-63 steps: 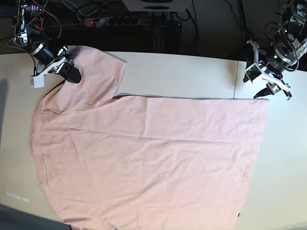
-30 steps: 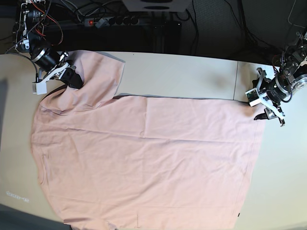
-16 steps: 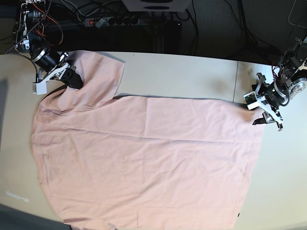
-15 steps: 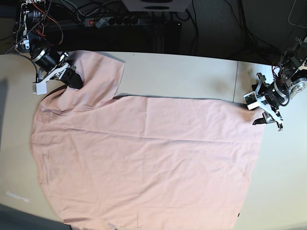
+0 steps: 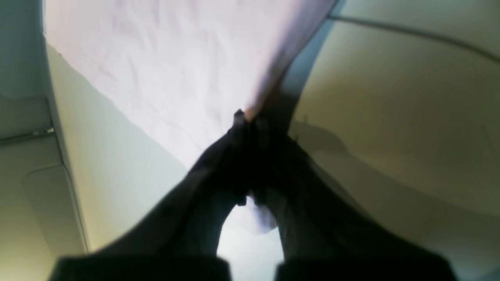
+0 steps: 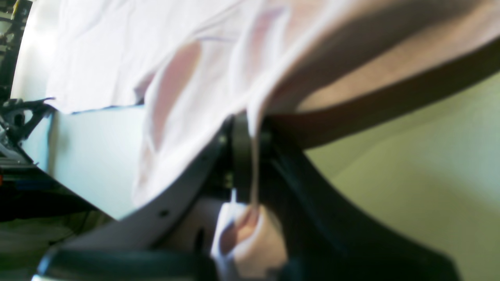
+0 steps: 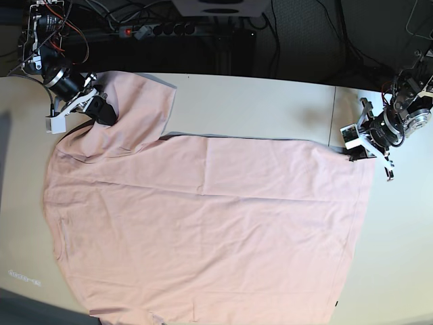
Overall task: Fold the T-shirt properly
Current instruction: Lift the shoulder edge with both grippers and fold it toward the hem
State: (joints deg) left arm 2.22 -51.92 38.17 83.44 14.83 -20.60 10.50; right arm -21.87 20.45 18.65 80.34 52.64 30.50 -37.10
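1. T-shirt [image 7: 203, 223] lies spread flat, plain side up, across most of the table [image 7: 270, 101].
2. Left claw [image 7: 360, 152] pinched shut on the far hem corner; right claw [image 7: 101, 108] clamped on the sleeve.
3. Soft, light, limp cloth; grip edges and corners.

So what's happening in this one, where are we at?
A two-armed robot is starting to fold a pale pink T-shirt spread plain side up on a table. The right gripper is shut on the sleeve, and the left gripper is shut on the far hem corner. No fold has been made yet.
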